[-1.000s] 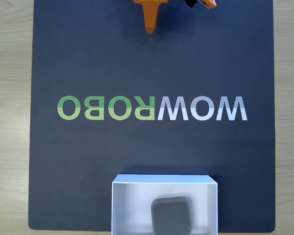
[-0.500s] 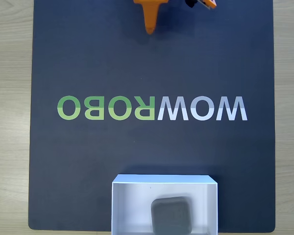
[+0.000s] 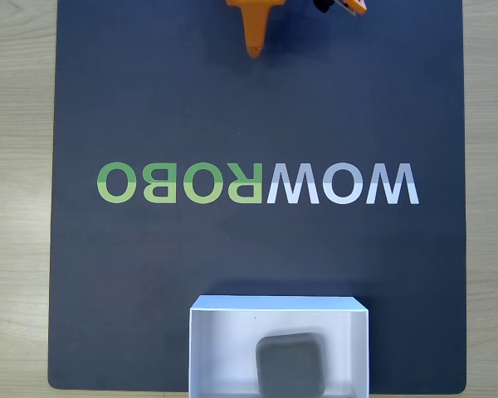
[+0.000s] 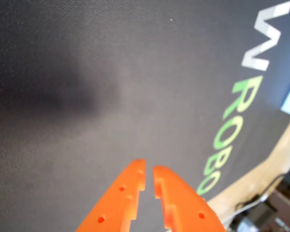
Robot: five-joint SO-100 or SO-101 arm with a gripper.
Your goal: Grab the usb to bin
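Usb [image 3: 290, 363] lies inside bin [image 3: 224, 348] at mat's [image 3: 149, 274] near edge; pincer [image 4: 149, 175] nearly closed, empty.

No visible change since earlier.

usb [image 3: 290, 363]: sits inside the bin [image 3: 224, 348], toward its right half in the fixed view
bin: on the mat [image 3: 149, 274], bottom edge, right of middle
gripper [image 4: 149, 175]: way over at the mat's top edge
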